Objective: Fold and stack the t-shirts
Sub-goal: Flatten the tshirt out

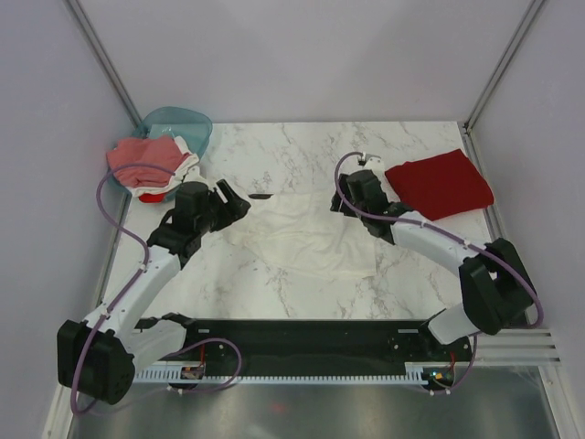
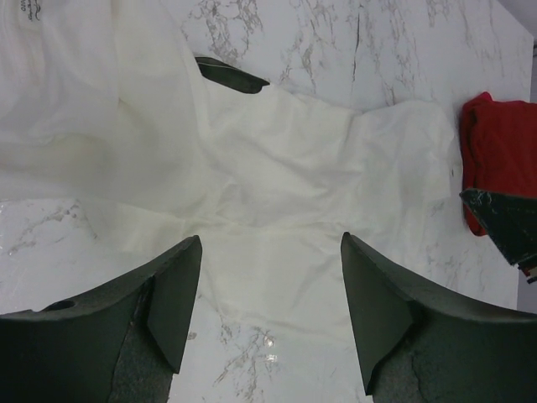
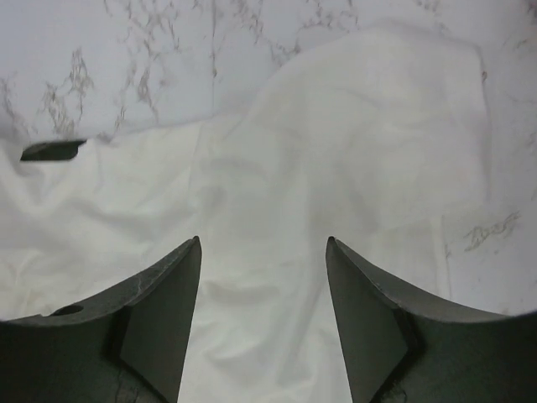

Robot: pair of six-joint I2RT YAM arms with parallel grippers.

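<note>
White t-shirt (image 1: 302, 233) lying on table (image 1: 320, 146), small print (image 2: 32, 10) unreadable, left tool (image 2: 270, 238) and right tool (image 3: 263, 239) wide, empty

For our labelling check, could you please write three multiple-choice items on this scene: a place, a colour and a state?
1. Where does the red shirt lie? A: near left. B: far right of the table. C: near middle.
2. What colour is the spread-out shirt? A: white. B: blue. C: black.
3. How are the left pincer and right pincer? A: open. B: shut on cloth. C: out of view.
Key: 1 B, folded at the far right; 2 A, white fills both wrist views; 3 A, jaws apart, gripping nothing.
</note>
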